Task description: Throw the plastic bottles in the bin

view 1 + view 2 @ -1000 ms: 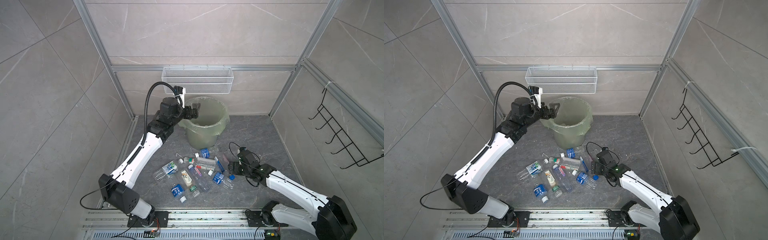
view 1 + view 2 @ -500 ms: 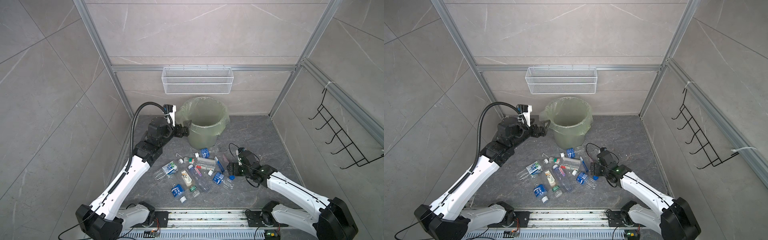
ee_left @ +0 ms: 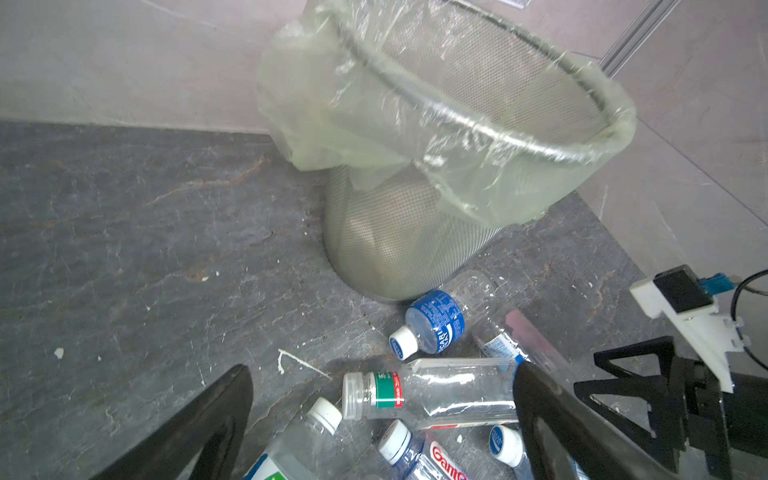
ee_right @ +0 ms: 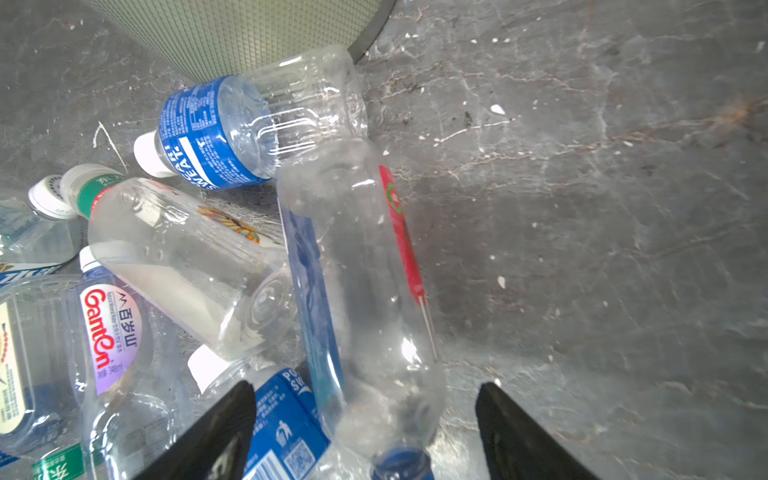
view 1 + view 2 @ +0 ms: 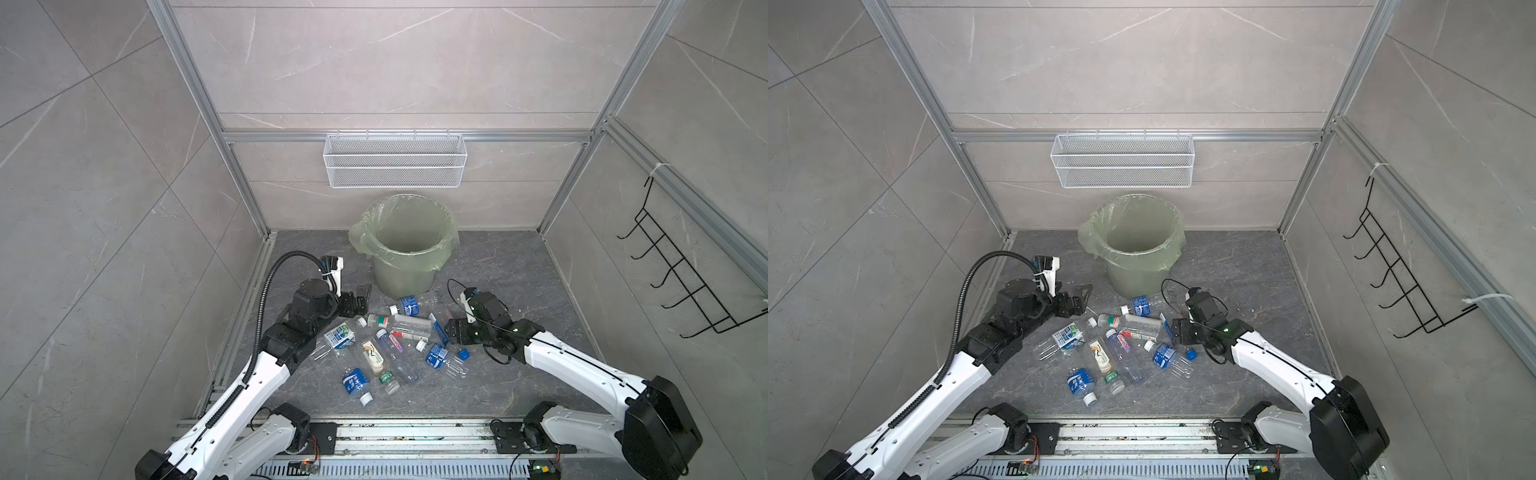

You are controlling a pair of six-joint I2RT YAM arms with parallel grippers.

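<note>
**Bottle Disposal: Station Status**

**Bin.** The bin is standing upright at the far middle of the floor, below the wire basket on the far wall.

**Bottles.** The bottles are lying on their sides in a loose pile on the floor, just near of the bin and between the two arms. In both top views every visible bottle is lying outside the bin. A blue-label bottle is lying at the far edge of the pile with its clear base at the foot of the bin. Whether the two are touching cannot be told. A green-band bottle is lying crosswise just near of it.

**Left gripper.** The left gripper is hovering at the far-left edge of the pile, near-left of the bin. Its fingers are standing spread wide and are gripping nothing. In the left wrist view the green-band bottle is lying on the floor beneath the gap, clear of both fingers.

**Right gripper.** The right gripper is sitting low at the right edge of the pile, pointing left over the pile. In the right wrist view its fingers are standing apart, one on each side of the cap end of a clear bottle that carries a red strip and a blue label. A gap is showing between each finger and this bottle, so neither finger is pressing on it. The far end of the clear bottle is resting against the blue-label bottle.
</note>
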